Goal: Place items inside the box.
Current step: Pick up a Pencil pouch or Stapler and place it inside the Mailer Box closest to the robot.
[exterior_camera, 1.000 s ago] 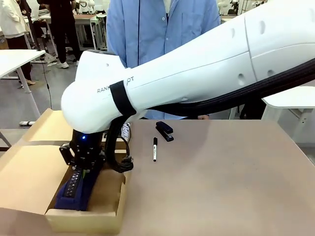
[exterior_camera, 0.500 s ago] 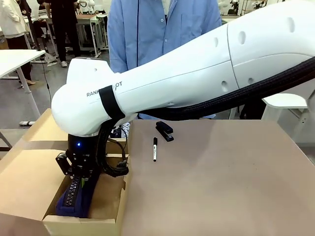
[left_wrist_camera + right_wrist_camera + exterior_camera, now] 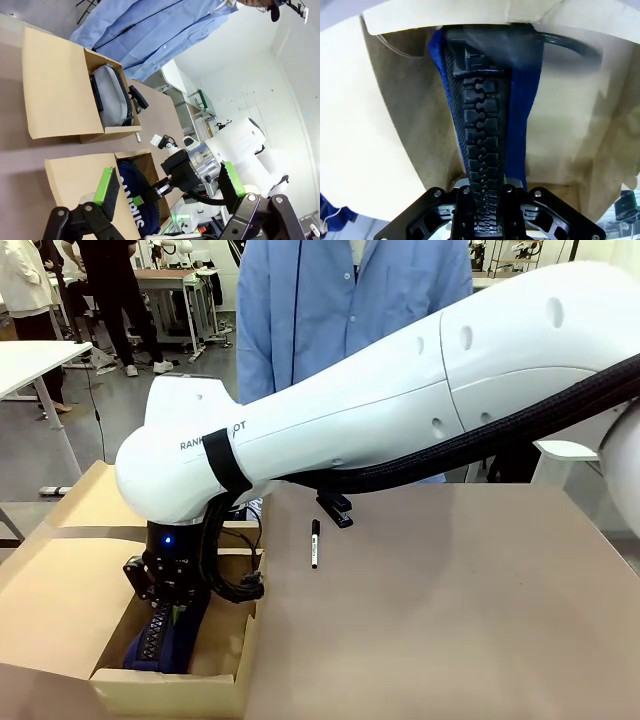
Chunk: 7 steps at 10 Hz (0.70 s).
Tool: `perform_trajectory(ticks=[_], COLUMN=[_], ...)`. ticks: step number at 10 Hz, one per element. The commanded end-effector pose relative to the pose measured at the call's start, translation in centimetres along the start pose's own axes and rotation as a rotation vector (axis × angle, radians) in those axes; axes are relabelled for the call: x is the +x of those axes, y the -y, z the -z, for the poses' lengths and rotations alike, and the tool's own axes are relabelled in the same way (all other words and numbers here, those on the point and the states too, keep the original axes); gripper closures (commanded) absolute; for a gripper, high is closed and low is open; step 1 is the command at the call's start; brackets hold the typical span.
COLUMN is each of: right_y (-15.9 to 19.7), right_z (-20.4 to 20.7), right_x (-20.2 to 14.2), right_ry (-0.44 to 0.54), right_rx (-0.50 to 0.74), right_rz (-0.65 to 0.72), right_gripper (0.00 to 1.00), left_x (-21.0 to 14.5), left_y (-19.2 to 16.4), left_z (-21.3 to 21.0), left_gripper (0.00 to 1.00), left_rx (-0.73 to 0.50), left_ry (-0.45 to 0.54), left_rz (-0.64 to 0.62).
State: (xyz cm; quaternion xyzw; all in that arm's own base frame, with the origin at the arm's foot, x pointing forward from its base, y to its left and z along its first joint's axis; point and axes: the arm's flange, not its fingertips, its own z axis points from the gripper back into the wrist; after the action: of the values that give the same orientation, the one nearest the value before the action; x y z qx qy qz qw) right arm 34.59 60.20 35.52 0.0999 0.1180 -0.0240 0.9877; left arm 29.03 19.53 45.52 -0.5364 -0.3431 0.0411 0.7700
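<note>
The navy pouch (image 3: 158,648) is held tight by the right gripper (image 3: 173,618), low inside the box (image 3: 170,692). Next, it should probably be let go.

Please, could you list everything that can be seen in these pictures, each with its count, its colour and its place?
open brown cardboard boxes: two, brown, side by side on the table's left part
navy fabric zip pouch with white lettering: one, navy, standing on edge in the box nearer the robot
grey fabric zip pouch: one, grey, in the farther box
black stapler: one, black, on the table near the person, partly behind the right arm
black marker pen: one, black, on the table just in front of the stapler
light brown table: one, light brown, under everything
person in a blue shirt: one, at the far side
left tool: open, empty, off to the side of the boxes
right tool: shut on the navy pouch's zip edge, inside the nearer box
</note>
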Motion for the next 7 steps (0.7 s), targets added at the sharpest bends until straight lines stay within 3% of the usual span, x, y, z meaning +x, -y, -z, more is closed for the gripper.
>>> perform_trajectory(ticks=[1, 2, 3, 4, 6, 7], right_y=[-0.35, -0.34, -0.31, -0.32, -0.33, -0.28], right_z=[0.05, 0.03, 0.03, 0.04, 0.0, -0.1], right_x=[0.25, 0.24, 0.25, 0.23, 0.15, 0.16], right_ry=[0.015, 0.009, 0.002, -0.005, -0.006, -0.004], right_rx=[-0.006, -0.011, -0.011, -0.016, -0.02, -0.019], right_rz=[-0.034, -0.039, -0.039, -0.042, -0.044, -0.045], right_gripper=[0.92, 0.92, 0.74, 0.38, 0.0, 0.0], left_x=[0.04, 0.04, 0.04, 0.04, 0.04, 0.04], left_y=[0.14, 0.14, 0.14, 0.14, 0.14, 0.14], left_z=[0.04, 0.04, 0.04, 0.04, 0.04, 0.04], left_gripper=[0.0, 0.0, 0.0, 0.0, 0.0, 0.0], left_rx=[-0.021, -0.021, -0.021, -0.021, -0.021, -0.021], left_ry=[0.019, 0.019, 0.019, 0.019, 0.019, 0.019], left_rz=[0.02, 0.02, 0.02, 0.02, 0.02, 0.02])
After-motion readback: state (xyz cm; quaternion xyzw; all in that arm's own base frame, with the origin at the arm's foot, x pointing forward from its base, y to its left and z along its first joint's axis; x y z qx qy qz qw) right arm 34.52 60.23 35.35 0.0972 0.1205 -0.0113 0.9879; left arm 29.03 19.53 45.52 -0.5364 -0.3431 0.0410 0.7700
